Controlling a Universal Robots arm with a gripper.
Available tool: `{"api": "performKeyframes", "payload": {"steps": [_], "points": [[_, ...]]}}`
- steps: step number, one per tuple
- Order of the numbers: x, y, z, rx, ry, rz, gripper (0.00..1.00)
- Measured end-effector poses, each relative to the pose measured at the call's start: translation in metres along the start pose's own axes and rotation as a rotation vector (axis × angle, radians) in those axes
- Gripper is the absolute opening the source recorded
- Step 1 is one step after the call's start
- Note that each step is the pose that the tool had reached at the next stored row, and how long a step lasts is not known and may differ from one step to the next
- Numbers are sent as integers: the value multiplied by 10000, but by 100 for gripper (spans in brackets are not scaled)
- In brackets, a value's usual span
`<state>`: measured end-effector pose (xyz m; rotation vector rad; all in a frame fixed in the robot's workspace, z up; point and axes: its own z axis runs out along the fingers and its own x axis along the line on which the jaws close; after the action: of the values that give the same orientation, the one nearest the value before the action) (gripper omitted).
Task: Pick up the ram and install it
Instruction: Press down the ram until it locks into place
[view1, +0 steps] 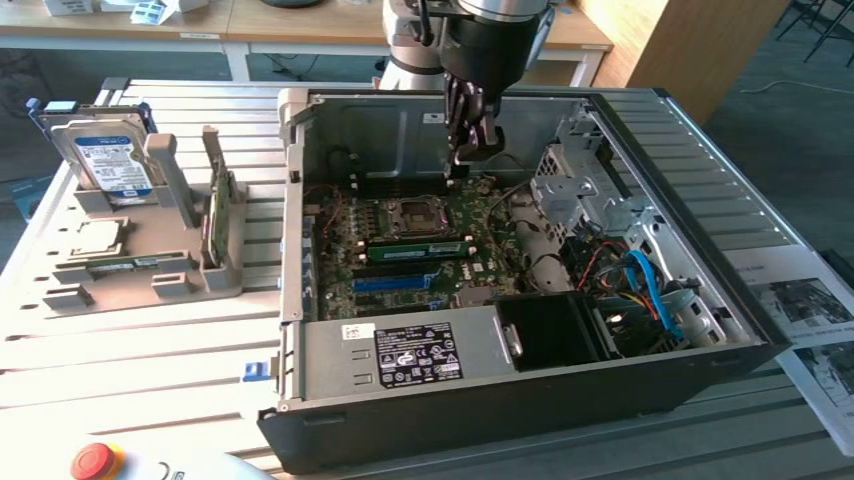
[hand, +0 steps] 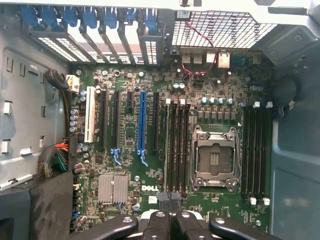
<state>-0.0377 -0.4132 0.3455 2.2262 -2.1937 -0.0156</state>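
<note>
Seating is the step in hand, as I judge it: the ram (view1: 416, 250) stands on edge in a slot of the motherboard (view1: 334, 255). It is just beside the CPU socket (view1: 407, 215), between it and the long blue slot (view1: 394, 283), inside the open computer case (view1: 534, 400) on the counter (view1: 134, 340). The hand (view1: 465, 158) hangs above the board with its fingers pressed together, pinching nothing and apart from the stick.

In the wrist view the closed tips line up with the bank of 4 black slots (hand: 177, 145) next to the socket. The stick is edge-on there, so which of the 4 holds it is hard to say, and it may not be fully home.

To do this well, the closed tips should meet the top edge of the stick squarely (not the chips on its face). They should bear straight down, with no tilt along its length, so that the 2 end latches close evenly. Push off-centre and 1 end could rise while the other seats. The bare socket close by wants a wide berth.
</note>
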Motion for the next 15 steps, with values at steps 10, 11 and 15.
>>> {"api": "performKeyframes", "payload": {"steps": [10, 11, 15], "points": [[3, -59, -1, 0, 0, 0, 10], [5, -76, -1, 0, 0, -1, 10], [16, -152, -3, 0, 0, -3, 10]]}}
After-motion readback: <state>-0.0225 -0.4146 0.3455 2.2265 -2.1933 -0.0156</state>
